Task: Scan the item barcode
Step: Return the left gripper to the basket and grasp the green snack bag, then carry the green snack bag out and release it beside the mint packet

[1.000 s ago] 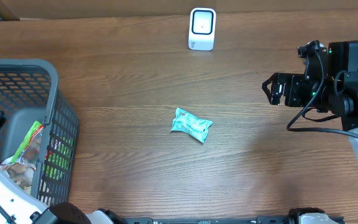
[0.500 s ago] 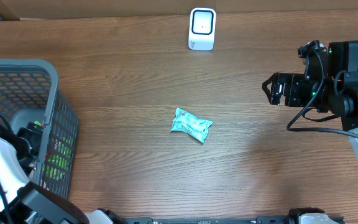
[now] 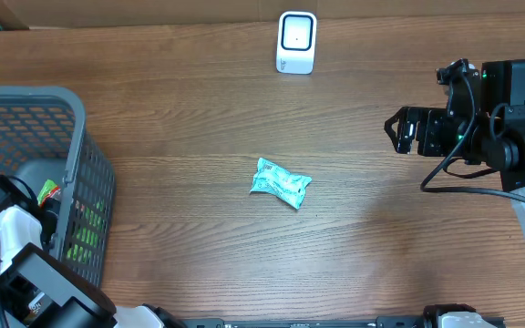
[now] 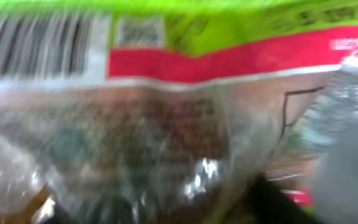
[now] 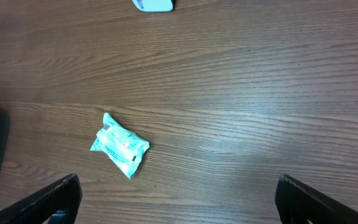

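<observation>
Packet (image 3: 281,183) flat on desk (image 3: 199,118), scanner (image 3: 296,42) at far edge. Right jaws wide open, empty. Left jaws down in basket (image 3: 73,98), hard by bag (image 4: 135,137); open, but how far, or whether closing, impossible to tell.

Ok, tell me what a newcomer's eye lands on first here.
A small teal packet lies alone in the middle of the wooden table. A white scanner stands at the far edge, and a grey mesh basket holding a green-and-red snack bag sits at the left.

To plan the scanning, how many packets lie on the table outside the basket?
1. The teal packet lies near the middle of the wooden table, apart from the grey basket. Others inside the basket may be hidden.
</observation>
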### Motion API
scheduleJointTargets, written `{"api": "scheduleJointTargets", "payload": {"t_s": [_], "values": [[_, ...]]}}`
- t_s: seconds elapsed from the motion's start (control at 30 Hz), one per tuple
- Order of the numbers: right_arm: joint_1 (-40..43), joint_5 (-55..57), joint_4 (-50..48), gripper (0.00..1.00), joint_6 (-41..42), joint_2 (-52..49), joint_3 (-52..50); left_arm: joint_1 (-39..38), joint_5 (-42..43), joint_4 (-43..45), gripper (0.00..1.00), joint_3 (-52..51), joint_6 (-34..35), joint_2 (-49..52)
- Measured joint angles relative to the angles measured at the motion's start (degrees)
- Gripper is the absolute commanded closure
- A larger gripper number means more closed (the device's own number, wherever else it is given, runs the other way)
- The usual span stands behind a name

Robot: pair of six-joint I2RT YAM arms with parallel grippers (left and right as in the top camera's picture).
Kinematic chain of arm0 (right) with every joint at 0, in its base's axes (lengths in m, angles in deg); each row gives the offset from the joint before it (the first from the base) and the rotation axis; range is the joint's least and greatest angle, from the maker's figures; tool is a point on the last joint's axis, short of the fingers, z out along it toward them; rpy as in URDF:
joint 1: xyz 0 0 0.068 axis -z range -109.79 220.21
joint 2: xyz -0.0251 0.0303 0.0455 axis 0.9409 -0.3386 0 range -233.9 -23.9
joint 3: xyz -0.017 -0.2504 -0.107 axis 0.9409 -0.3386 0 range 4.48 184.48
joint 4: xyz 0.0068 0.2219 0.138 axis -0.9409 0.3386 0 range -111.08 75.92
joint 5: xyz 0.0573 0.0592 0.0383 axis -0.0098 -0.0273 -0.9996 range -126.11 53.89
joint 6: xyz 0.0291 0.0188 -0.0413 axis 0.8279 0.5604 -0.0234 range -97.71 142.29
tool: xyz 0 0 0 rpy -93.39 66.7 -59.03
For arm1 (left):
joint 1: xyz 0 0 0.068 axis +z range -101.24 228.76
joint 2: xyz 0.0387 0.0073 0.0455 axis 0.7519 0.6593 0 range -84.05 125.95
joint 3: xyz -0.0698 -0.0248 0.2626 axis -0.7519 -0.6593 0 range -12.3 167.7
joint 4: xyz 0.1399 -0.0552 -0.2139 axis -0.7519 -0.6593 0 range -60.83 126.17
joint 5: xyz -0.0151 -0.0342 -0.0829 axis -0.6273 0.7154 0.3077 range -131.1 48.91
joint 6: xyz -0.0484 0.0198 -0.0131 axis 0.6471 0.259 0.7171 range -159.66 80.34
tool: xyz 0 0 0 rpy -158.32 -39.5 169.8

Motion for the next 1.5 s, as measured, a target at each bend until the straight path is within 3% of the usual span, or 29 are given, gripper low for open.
{"api": "scheduleJointTargets", "payload": {"t_s": [0.17,0.4,0.7,0.9,1.03,1.23,1.3,1.5], "values": [[0.0,0.0,0.0,0.0,0.0,0.0,0.0,0.0,3.0,-0.7,0.96,1.3,0.0,0.8],[0.0,0.0,0.5,0.0,0.0,0.0,0.0,0.0,6.1,-15.5,0.96,10.5,0.0,4.3],[0.0,0.0,0.7,0.0,0.0,0.0,0.0,-0.7,13.7,-38.4,0.96,45.8,-3.1,4.5],[0.0,0.0,0.7,0.0,0.0,0.0,0.0,-4.4,15.4,-44.6,0.96,60.0,-4.6,-1.3],[0.0,0.0,0.0,0.0,0.0,0.0,0.0,-12.8,17.5,-46.7,0.96,61.7,-7.0,-6.8],[0.0,0.0,-0.3,0.0,0.0,0.0,0.0,-33.9,19.6,-46.6,0.96,60.1,-12.5,-7.5],[0.0,0.0,0.0,0.0,0.0,0.0,0.0,-42.8,19.5,-43.2,0.96,56.1,-14.6,-6.1],[0.0,0.0,1.1,0.0,0.0,0.0,0.0,-57.8,14.9,-36.4,0.96,44.6,-15.7,2.4]]}}
